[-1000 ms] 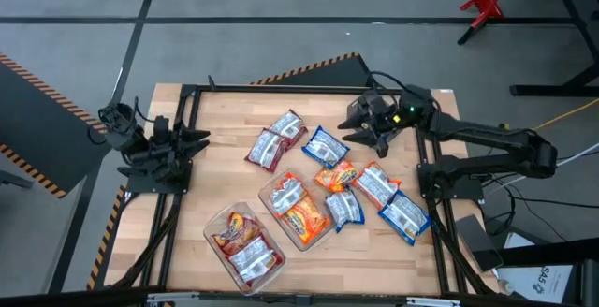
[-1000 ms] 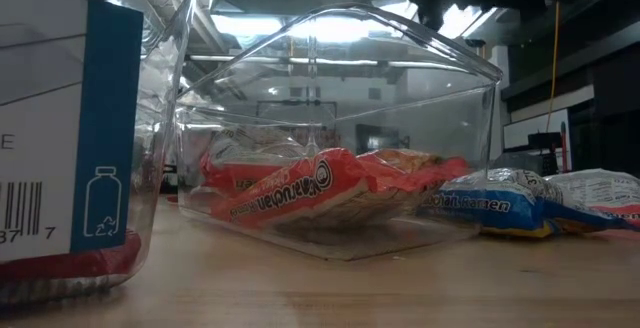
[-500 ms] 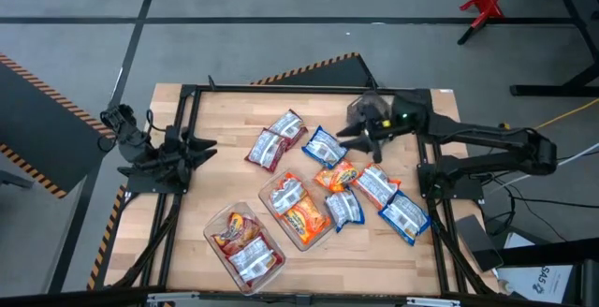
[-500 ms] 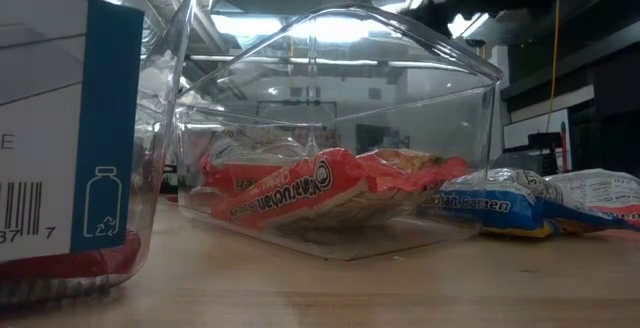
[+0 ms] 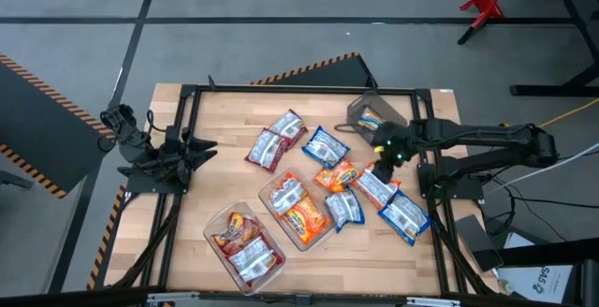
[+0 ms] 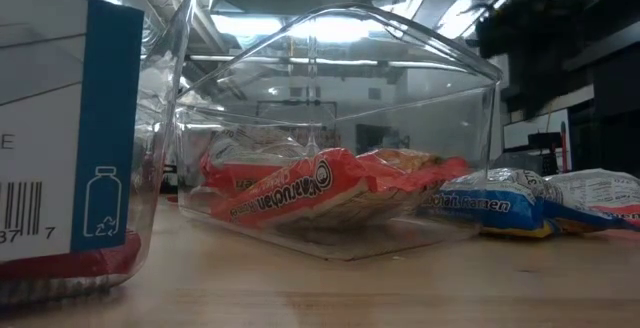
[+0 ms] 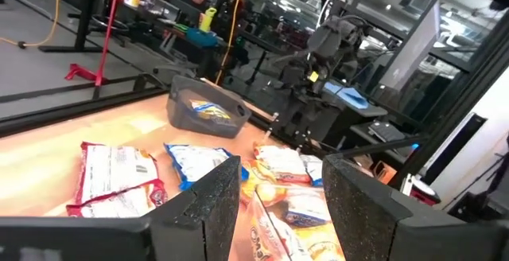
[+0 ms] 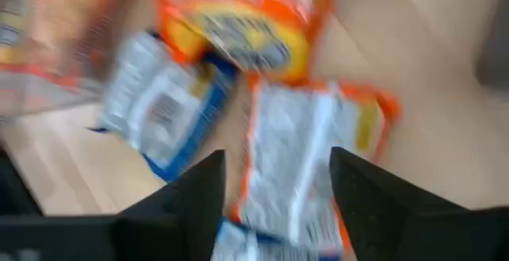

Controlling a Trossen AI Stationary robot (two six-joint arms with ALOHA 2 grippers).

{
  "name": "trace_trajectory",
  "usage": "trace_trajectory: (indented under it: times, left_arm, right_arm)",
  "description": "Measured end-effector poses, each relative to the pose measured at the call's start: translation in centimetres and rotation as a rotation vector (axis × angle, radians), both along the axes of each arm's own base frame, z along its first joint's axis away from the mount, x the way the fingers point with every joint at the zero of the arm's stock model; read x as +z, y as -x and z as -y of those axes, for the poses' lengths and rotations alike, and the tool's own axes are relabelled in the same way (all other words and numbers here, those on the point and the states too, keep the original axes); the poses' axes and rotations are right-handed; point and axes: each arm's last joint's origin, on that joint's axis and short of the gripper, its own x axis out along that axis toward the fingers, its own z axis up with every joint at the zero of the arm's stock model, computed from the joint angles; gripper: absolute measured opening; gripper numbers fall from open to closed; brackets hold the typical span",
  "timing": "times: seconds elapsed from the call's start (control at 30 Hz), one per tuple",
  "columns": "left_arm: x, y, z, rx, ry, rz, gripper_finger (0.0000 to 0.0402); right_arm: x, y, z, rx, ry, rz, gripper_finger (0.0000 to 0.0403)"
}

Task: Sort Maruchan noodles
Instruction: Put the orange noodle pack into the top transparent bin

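Two clear tubs: one lower left of centre (image 5: 245, 243) with two red packets (image 5: 241, 237), one at centre (image 5: 294, 206) with two orange packets (image 5: 298, 209). One dark grey tub (image 5: 370, 113), upper right, with one blue packet (image 5: 371, 120). Loose on the bench (image 5: 225, 148): two red (image 5: 275, 139), three blue (image 5: 325, 146), two orange (image 5: 335, 176). Two end effectors, left (image 5: 201, 143) and right (image 5: 384, 164).

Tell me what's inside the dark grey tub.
The dark grey tub holds one blue and yellow noodle packet, also visible in the left wrist view. Whether anything lies beneath it cannot be seen.
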Motion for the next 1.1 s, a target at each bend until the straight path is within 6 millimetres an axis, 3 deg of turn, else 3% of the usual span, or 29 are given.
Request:
trace_trajectory:
  times: [0.2,0.5,0.87,1.1]
  left_arm:
    - [-0.2,0.0,0.0,0.001,-0.013,-0.013,0.0172]
    - [-0.2,0.0,0.0,-0.005,-0.021,-0.021,0.0172]
    - [-0.3,0.0,0.0,-0.007,-0.026,-0.027,0.0172]
    - [-0.3,0.0,0.0,-0.006,-0.027,-0.028,0.0172]
  right_arm:
    - [-0.6,1.1,-0.7,-0.226,0.115,-0.181,0.0255]
    - [-1.2,0.9,-2.3,-0.220,0.162,-0.196,0.0291]
    - [-5.8,-0.2,-2.6,-0.197,0.102,-0.217,0.0322]
    - [-8.4,0.1,-2.6,-0.190,0.091,-0.272,0.0324]
